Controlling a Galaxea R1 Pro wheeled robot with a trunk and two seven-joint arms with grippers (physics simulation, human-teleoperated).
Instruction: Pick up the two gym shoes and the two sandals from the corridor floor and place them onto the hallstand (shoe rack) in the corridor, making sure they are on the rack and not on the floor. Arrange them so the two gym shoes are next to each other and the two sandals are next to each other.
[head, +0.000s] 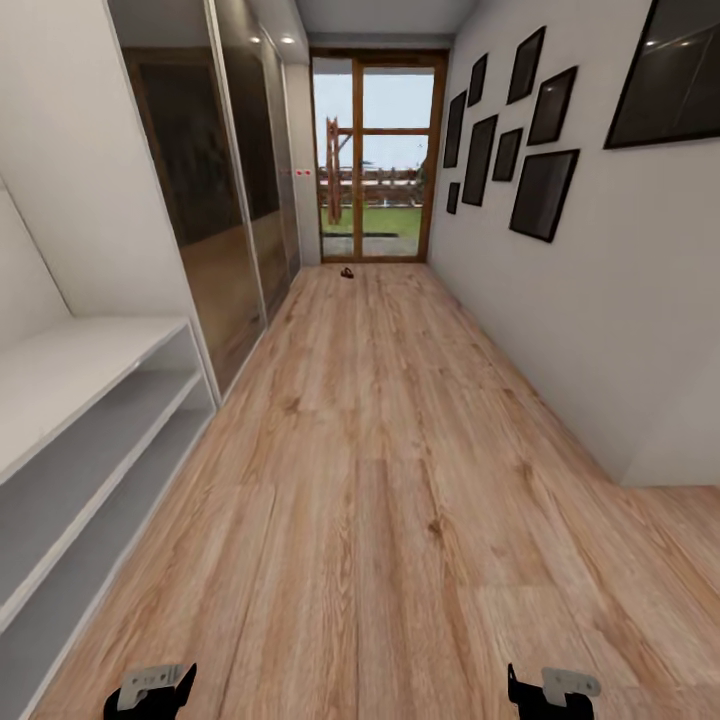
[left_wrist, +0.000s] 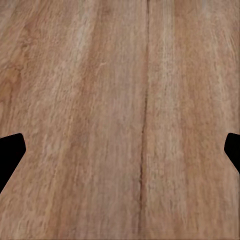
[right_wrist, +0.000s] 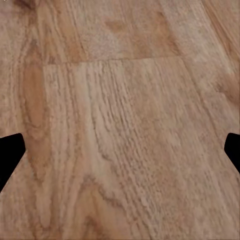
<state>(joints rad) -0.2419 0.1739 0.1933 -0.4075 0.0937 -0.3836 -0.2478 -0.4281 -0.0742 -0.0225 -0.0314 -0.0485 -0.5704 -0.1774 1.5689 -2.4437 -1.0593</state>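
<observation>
Head view looks down a long corridor. The floor (head: 380, 480) is light brown wood planks w/ clear grain, running from the bottom of the frame up to a glass door (head: 375, 160) w/ a wooden frame at top centre. Just in front of that door, at the far end of the floor, sits a small dark brown item (head: 347, 272), prob. the sandals; too small to tell if one or two.

Left side of the frame: a pale open shelf unit (head: 90, 440) w/ two shelf rows, standing against the wall. Beyond it, along the same wall, tall mirrored wardrobe doors (head: 225, 190). Upper right: a group of dark picture frames (head: 520, 130) on the white wall.

Left end effector (head: 152, 690) shows at the bottom left edge, right end effector (head: 552, 692) at the bottom right edge, both above the floor. In each wrist view the two black fingertips (left_wrist: 10, 155) (right_wrist: 10, 155) sit at opposite edges w/ only floor planks between them: both are spread wide apart, holding nothing.
</observation>
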